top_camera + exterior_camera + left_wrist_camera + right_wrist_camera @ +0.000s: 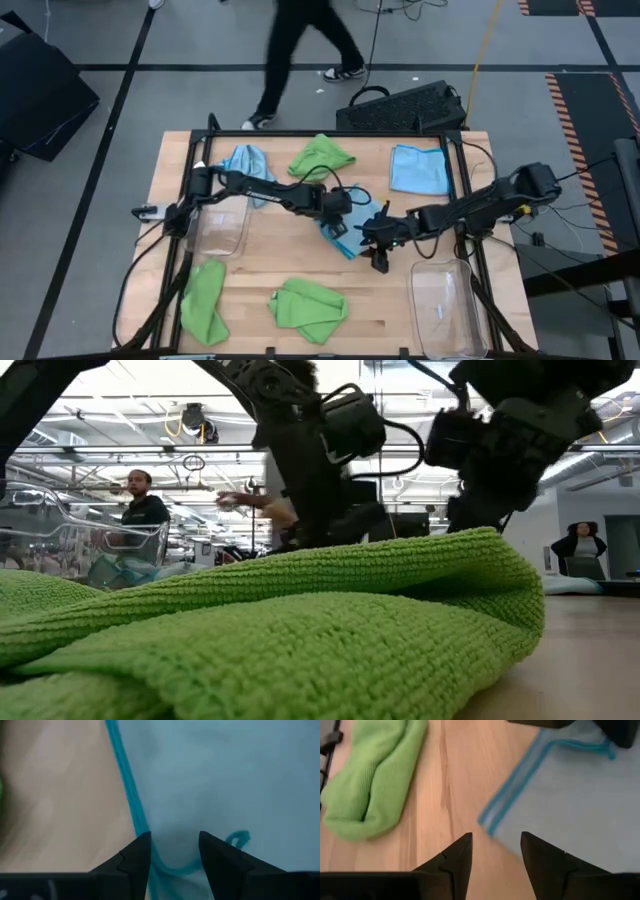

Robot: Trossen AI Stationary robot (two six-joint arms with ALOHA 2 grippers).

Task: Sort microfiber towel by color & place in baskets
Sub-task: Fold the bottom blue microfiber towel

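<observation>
The wooden tabletop (290,265) carries the cloths. Taking the blue microfiber towel (335,232) at its middle as landmark: a green towel (204,300) lies far left and nearer the front edge, beside a clear, round-cornered basket (222,230); a crumpled blue towel (243,160) sits partly hidden under the left arm. The left hand (174,851) is parted, fingers straddling the middle towel's darker stitched hem. A looped-pile green towel (300,630) fills the low view, blocking the tabletop. The right hand (495,851) hovers just right, released, gripping nothing. Far right stands the second basket (447,305), cut off by the picture's edge.
</observation>
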